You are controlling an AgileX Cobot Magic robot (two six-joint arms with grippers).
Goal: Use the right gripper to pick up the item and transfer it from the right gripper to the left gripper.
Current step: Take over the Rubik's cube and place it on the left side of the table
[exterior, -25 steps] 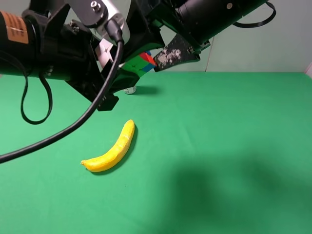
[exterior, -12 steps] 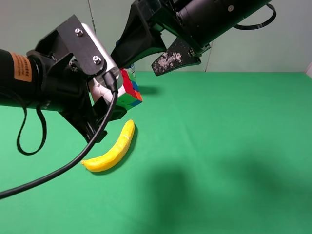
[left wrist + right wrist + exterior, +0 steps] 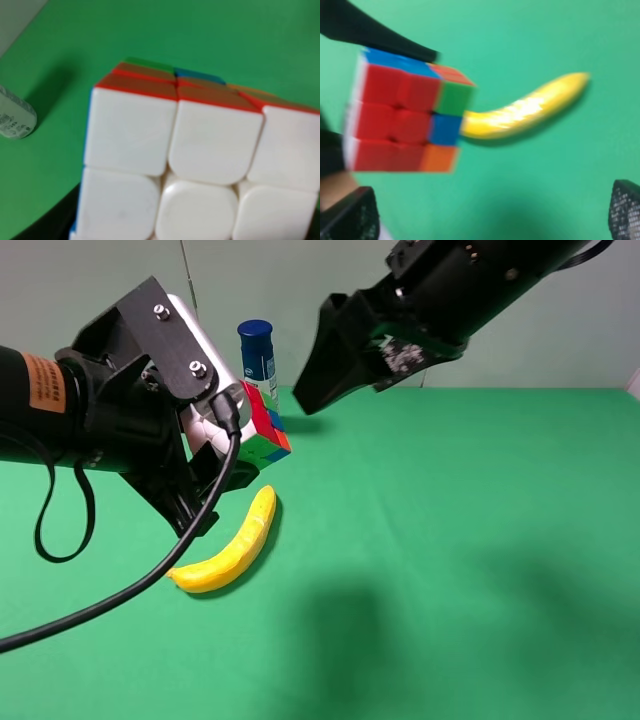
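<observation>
Green surface (image 3: 450, 540), banana (image 3: 230, 545) lying lower left; left gripper (image 3: 248, 435) has its jaws pinching the cube (image 3: 265, 425) above it, right gripper (image 3: 350, 370) jaws spread wide, upper middle.

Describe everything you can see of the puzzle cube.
The puzzle cube is a three-by-three of glossy plastic squares. One face is all white; another is mostly red, with green, blue and orange along one edge. It is tilted in the air, clamped in the left gripper, above the green table and near the banana's tip. The open right gripper stands apart from it.
</observation>
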